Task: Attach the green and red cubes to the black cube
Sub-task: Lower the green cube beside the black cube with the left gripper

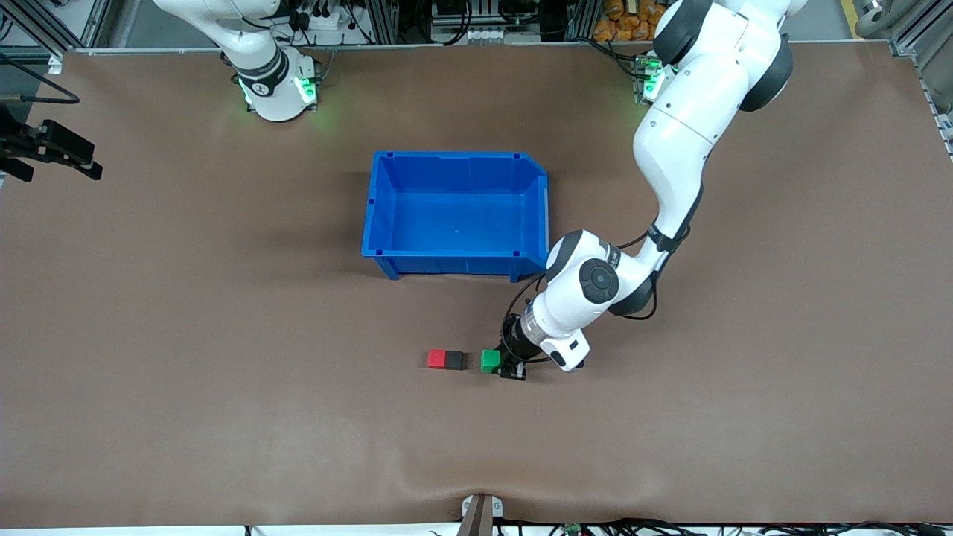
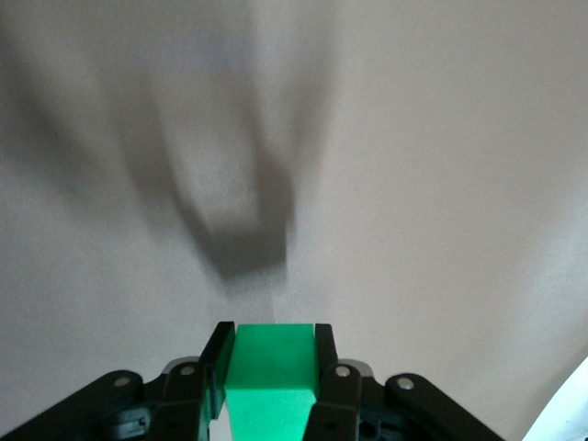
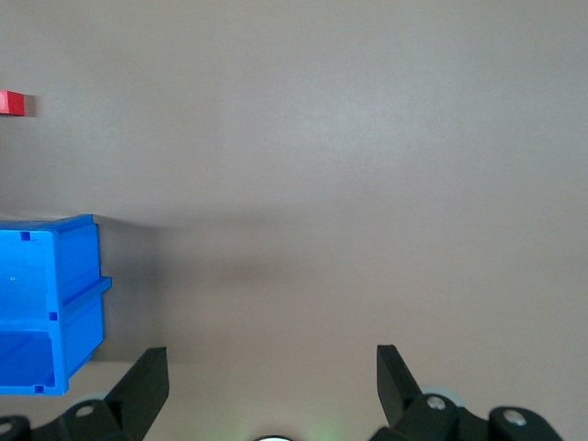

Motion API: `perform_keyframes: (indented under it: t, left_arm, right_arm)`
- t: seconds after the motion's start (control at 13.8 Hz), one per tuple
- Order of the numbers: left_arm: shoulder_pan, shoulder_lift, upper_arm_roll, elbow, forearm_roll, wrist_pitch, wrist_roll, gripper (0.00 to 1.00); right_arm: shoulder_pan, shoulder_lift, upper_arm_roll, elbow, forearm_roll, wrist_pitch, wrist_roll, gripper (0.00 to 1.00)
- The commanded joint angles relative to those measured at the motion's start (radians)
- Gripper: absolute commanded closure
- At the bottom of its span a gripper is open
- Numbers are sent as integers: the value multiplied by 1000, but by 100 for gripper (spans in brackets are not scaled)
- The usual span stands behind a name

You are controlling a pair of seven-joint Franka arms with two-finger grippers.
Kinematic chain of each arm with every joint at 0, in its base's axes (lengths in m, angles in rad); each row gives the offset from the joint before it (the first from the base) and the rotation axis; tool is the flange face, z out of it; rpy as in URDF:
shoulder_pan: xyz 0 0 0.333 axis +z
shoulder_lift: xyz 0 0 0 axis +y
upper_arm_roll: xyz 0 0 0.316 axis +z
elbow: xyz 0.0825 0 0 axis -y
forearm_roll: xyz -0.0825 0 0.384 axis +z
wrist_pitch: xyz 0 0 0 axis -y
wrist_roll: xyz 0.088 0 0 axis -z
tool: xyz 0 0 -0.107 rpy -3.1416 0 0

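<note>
**Left hand grips green cube beside joined red-black pair**

The left hand (image 1: pixel 505 366) is low at the tabletop (image 1: pixel 223 335), its fingers (image 2: pixel 217 363) pinching the green cube (image 1: pixel 490 361) from both sides; the left wrist view confirms the cube clamped squarely between them. Whether the cube rests on the surface or sits just above it cannot be told.

The red cube (image 1: pixel 436 359) and black cube (image 1: pixel 453 361) lie on the tabletop touching each other, the black one toward the left arm's end. A small gap separates the black cube from the green cube; they are not in contact.

The blue bin (image 1: pixel 381 216) stands farther from the front camera than the cubes.

The right arm waits. Its hand (image 3: pixel 271 386) hangs above bare tabletop well away from the bin, fingers spread wide and holding nothing.
</note>
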Motion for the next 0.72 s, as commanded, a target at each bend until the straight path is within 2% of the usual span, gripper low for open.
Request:
perform_keyframes:
  t: [0.0,0.65]
  left_arm:
    - [-19,36,9,48,-15,28,-18,100]
    - [-37,87,6,88,-15,57,-16,100]
  right_arm:
    - [8,4,-3,12,-11,-11,-8,0]
    - [8,3,-5,12,-11,-12,-8,0]
